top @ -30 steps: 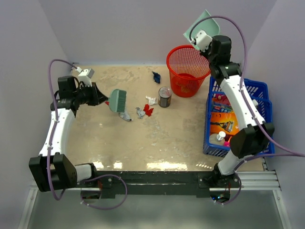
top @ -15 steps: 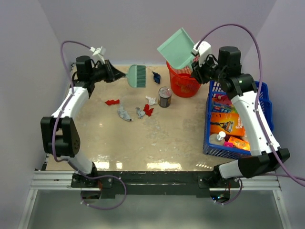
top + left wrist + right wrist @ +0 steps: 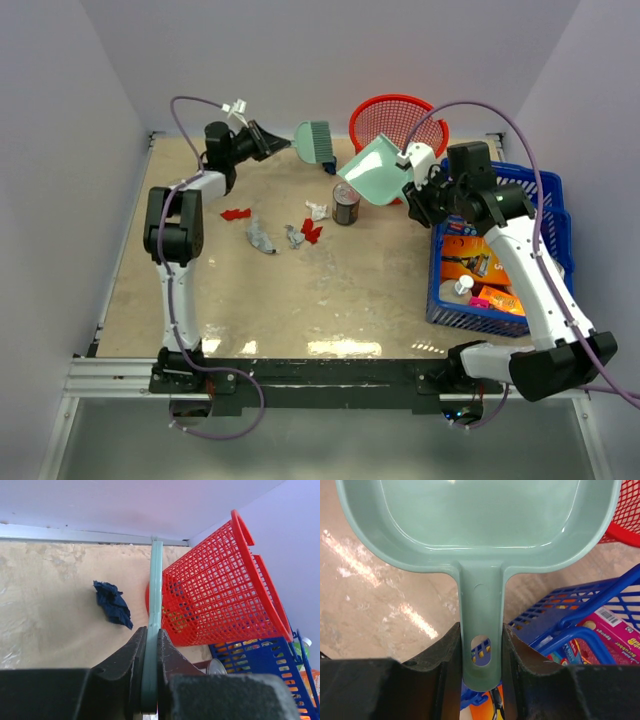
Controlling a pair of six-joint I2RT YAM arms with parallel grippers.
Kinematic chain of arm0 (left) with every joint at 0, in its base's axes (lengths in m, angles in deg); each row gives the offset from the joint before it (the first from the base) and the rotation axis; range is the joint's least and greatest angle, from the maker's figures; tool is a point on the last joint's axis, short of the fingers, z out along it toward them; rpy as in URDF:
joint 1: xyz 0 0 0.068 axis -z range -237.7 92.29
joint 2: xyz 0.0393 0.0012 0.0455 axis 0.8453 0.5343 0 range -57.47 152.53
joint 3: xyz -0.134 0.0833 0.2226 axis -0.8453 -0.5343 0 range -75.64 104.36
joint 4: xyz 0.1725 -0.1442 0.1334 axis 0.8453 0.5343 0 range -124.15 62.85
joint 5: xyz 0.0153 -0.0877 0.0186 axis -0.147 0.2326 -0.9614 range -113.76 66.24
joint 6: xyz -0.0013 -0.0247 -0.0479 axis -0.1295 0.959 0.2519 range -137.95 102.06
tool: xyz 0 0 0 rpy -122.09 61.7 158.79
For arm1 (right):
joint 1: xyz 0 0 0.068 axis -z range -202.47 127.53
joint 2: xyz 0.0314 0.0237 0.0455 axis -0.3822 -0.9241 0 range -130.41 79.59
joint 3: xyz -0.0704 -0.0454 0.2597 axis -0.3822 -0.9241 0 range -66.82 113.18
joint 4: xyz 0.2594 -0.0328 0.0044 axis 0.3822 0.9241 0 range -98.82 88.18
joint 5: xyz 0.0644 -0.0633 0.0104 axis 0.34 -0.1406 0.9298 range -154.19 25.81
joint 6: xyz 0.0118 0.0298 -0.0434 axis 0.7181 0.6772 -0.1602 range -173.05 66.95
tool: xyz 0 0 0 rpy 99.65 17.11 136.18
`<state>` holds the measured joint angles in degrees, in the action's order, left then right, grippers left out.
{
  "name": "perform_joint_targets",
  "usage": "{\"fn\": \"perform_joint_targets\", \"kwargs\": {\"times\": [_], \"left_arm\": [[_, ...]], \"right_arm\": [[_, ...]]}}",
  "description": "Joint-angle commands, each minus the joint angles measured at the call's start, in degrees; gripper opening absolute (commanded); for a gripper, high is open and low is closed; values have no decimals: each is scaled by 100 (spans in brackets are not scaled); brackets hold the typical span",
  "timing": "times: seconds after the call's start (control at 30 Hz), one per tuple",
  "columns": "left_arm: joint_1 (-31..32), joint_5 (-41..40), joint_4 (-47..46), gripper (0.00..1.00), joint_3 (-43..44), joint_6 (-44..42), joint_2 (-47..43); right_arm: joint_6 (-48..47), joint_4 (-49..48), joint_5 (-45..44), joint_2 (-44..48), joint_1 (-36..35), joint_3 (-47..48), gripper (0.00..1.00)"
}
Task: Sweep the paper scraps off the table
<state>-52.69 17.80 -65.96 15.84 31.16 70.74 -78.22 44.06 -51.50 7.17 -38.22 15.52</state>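
The dark blue scrap (image 3: 329, 162) is seen just below the brush (image 3: 316, 141) clamped in the nearer left claw (image 3: 268, 142); the dustpan (image 3: 368, 172) is clamped in the right claw (image 3: 410, 185).

**Top view.** Lower half: bare bench (image 3: 300, 310), free passage. Upper right: red basket (image 3: 385, 118), tin can (image 3: 346, 205) and blue crate (image 3: 545, 185) stand crowded. My left pincer (image 3: 285, 146), clamping the brush (image 3: 315, 142), has the basket just right of it.
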Motion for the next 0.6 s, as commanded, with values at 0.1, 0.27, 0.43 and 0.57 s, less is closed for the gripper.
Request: {"fn": "perform_joint_targets", "kwargs": {"times": [0.1, 0.27, 0.43, 0.57], "left_arm": [[359, -586, -775, 0, 643, 504, 636], [395, -1227, 112, 0, 415, 504, 654], [369, -1247, 623, 0, -409, 548, 146], [325, -1133, 922, 0, -1271, 680, -496]], "right_arm": [[-366, 389, 50, 9, 19, -17, 0], [-375, 328, -47, -61, 19, -87, 0], [-261, 91, -3, -193, 19, -210, 0], [-164, -216, 102, -211, 10, -403, 0]]}}
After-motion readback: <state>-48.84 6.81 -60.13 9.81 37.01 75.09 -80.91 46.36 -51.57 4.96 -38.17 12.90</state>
